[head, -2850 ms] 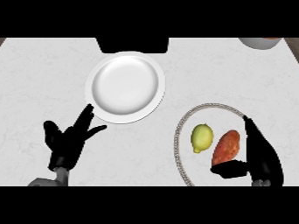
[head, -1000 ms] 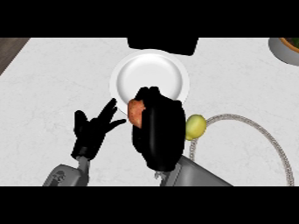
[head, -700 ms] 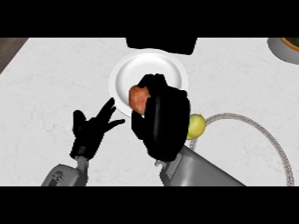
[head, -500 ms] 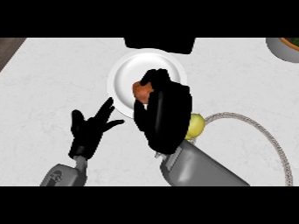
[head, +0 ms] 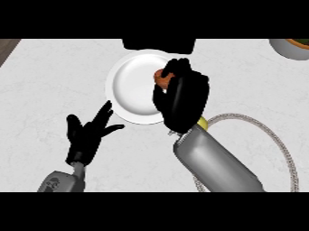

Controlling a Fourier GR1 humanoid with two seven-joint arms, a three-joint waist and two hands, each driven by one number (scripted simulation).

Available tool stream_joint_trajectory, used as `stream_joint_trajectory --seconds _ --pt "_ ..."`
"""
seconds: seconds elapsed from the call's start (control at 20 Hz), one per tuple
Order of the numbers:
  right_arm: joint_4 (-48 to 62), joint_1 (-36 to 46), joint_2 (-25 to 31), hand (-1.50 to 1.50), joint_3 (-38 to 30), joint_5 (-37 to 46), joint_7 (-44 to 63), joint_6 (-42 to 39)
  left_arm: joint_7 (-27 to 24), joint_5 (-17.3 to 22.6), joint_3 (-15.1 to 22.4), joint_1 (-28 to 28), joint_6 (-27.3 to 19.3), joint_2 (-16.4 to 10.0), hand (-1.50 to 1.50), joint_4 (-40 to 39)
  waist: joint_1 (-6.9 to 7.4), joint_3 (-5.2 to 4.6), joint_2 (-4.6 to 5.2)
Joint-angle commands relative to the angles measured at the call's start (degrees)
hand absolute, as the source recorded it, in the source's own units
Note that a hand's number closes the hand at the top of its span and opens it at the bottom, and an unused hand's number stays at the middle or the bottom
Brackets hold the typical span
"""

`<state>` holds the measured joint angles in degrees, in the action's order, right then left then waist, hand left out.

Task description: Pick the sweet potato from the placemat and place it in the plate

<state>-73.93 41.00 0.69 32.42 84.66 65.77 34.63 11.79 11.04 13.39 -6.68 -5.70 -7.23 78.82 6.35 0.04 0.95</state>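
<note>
The orange-brown sweet potato (head: 161,77) is held over the right part of the round white plate (head: 132,90), at upper centre of the frame, with the black right hand (head: 182,97) curled round it. The black left hand (head: 87,133) is seen at lower left, fingers spread and raised. The round rope-rimmed placemat (head: 278,140) lies at lower right.

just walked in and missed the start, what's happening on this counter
The right robot hand holds the sweet potato, fingers curled round it, over the right part of the white plate. It is not yet released. The round placemat lies to the right, partly hidden by the forearm. The left robot hand is open at the lower left, holding nothing.
</note>
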Motion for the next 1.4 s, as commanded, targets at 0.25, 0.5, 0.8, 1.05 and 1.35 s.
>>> stream_joint_trajectory --seconds 0.25,0.5,0.8,1.05,1.35 --pt "12.9 6.4 -0.7 1.5 -6.7 -2.1 9.3 14.5 -0.2 -0.6 -1.1 1.0 -0.5 -1.3 0.0 -1.4 -0.3 0.0 0.47" --pt "20.5 4.5 -0.7 1.5 -12.3 -11.8 7.7 12.5 1.1 -1.2 0.0 0.7 -1.4 -0.6 0.0 1.2 0.58 0.11 0.86" --pt "31.3 7.4 -0.7 -1.5 -10.8 -28.2 -3.2 15.8 0.3 -1.5 0.6 1.7 -1.0 -0.3 0.0 -0.5 1.37 0.13 1.19" --pt "32.4 10.4 -0.7 -1.5 -10.1 -37.7 -13.4 23.3 -0.5 -1.7 0.9 2.2 -0.1 -1.1 0.0 0.2 1.73 0.19 1.21" --pt "28.8 8.6 -0.7 -1.5 -8.4 -42.2 -20.2 37.9 -0.3 -1.2 -0.9 0.4 -1.6 -0.4 0.0 -1.0 -0.09 0.17 0.78"
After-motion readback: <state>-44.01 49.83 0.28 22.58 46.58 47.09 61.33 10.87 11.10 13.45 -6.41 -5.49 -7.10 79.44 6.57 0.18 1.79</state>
